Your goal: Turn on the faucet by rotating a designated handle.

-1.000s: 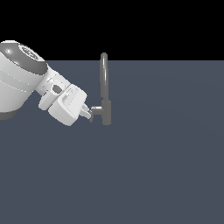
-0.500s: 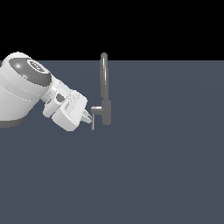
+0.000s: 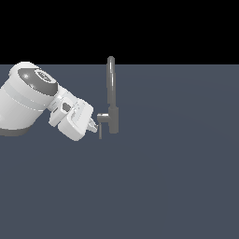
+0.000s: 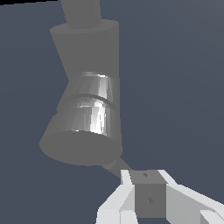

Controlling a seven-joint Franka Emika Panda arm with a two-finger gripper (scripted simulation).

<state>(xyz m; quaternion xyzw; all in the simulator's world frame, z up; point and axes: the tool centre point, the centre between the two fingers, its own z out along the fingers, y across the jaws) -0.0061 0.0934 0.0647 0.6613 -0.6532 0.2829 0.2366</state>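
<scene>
Wrist view shows the closed fingers pressed against the handle (image 4: 150,199) beside the faucet (image 4: 85,109).

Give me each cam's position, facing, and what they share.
Exterior view: off the arm, side-on to the upright faucet; shows the white arm and claw at the exterior view's left, beside the handle.
Wrist view: on the wrist, close in front of and a little above the stub's round end, facing the faucet; white fingers closed against the handle.
Shared: faucet, handle, claw.
</scene>
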